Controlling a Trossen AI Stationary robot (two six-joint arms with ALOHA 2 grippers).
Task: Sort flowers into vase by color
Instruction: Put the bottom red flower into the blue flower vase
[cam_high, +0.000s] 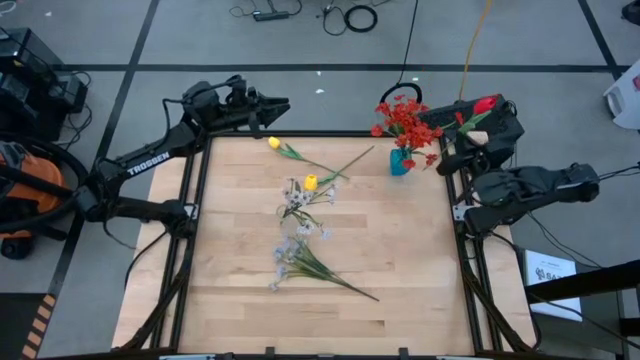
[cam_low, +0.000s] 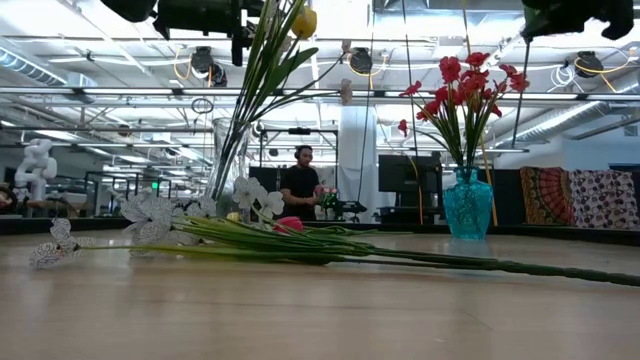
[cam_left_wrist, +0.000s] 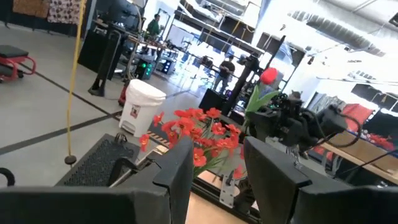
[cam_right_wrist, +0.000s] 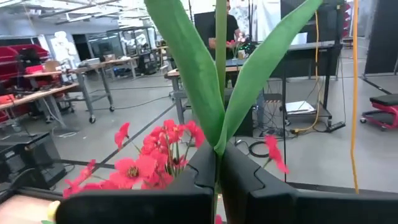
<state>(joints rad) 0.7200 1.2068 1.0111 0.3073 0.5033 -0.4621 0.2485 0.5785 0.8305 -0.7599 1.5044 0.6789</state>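
Note:
The teal vase (cam_high: 400, 162) (cam_low: 467, 205) stands on its base near the table's far right corner and holds red blossoms (cam_high: 405, 120) (cam_left_wrist: 199, 127) (cam_right_wrist: 152, 155). My right gripper (cam_high: 455, 125) (cam_right_wrist: 219, 158) hovers just right of it, above the table's far right edge, shut on a red-bud flower (cam_high: 485, 104) (cam_left_wrist: 268, 76). My left gripper (cam_high: 280, 103) (cam_left_wrist: 217, 168) waits open beyond the far left corner, facing the vase. A yellow tulip (cam_high: 274, 143) lies on the table, another yellow bud (cam_high: 310, 182) (cam_low: 303, 22) is near it, and white sprays (cam_high: 295, 200) (cam_low: 150, 215) lie at mid-table. My right gripper pinches the red-bud flower's green stalk (cam_right_wrist: 219, 146) between its two fingers, just below where two long leaves (cam_right_wrist: 186, 68) branch off. The fingers lie across the stalk. The flower is lifted clear and stands roughly upright, with the bud (cam_left_wrist: 268, 76) above the gripper.
More white-sprayed stalks (cam_high: 300, 262) lie toward the near side, their long stems (cam_low: 450, 262) flat on the wood. A clear glass vessel (cam_low: 228, 150) seems to stand among them. Bare wood lies on the right half, in front of the vase. People stand in the room beyond.

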